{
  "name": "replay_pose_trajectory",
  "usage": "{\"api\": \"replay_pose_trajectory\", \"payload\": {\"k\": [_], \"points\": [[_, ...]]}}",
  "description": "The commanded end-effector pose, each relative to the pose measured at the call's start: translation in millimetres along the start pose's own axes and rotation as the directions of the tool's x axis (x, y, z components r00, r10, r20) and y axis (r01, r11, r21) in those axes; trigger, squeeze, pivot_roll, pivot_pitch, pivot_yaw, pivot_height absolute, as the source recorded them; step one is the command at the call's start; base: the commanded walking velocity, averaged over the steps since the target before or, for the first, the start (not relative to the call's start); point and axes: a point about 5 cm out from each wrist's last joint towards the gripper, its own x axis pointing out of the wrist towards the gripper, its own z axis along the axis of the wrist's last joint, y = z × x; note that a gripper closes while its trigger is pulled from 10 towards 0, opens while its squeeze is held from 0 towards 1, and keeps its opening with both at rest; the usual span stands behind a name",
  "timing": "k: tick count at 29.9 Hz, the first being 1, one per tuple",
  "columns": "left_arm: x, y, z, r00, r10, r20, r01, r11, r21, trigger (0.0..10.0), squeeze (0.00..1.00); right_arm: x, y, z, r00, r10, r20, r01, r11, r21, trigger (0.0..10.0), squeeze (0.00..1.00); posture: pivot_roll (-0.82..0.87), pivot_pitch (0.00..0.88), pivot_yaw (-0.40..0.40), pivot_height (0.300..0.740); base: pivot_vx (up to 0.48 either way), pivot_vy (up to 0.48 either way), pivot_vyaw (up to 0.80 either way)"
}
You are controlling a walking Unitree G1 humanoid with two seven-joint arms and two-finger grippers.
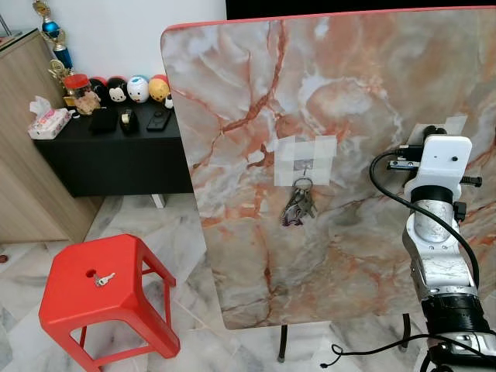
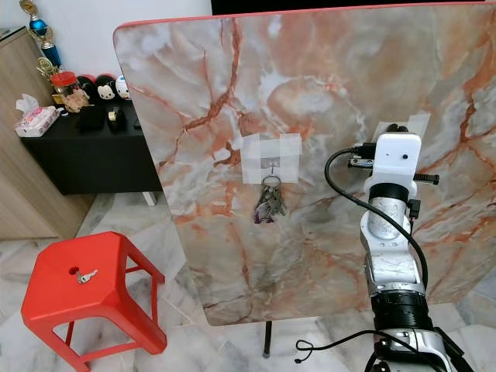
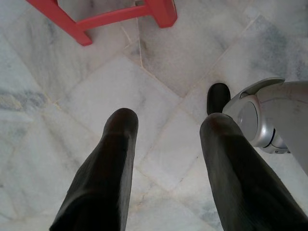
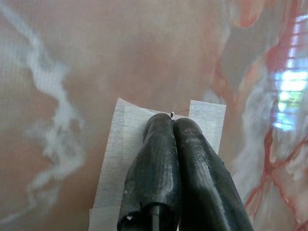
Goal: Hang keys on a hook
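The right gripper (image 4: 172, 120), fingers pressed together, touches a white tape patch (image 4: 120, 159) on the upright marble-patterned tabletop (image 1: 349, 101). The left gripper (image 3: 166, 127) hangs spread over the pale marble floor (image 3: 72, 96). A black sideboard (image 1: 108, 159) stands against the white wall. On the red plastic stool (image 1: 101, 291) lies a single key (image 1: 104, 279). A bunch of keys (image 1: 298, 205) hangs from a small hook (image 1: 305, 167) taped to the board.

My smooth black fingers (image 4: 192, 163) look faintly glossy against matt papery tape (image 4: 115, 144) on the polished marble-patterned board (image 1: 349, 93), while metal keys (image 1: 297, 206) glint and the red stool (image 1: 93, 287) shows shiny plastic above glossy floor tiles (image 3: 96, 96).
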Motion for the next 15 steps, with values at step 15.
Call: {"api": "replay_pose_trajectory", "payload": {"k": [15], "points": [[-1.1,5.1,-2,1.0,0.004,-0.014,-0.004,1.0,0.029,10.0,0.0,-26.9,9.8,-1,0.998,0.05,0.03,-0.052,0.995,0.086,10.0,0.0,0.13,0.0,0.037,0.74,0.0,0.0,0.0]]}}
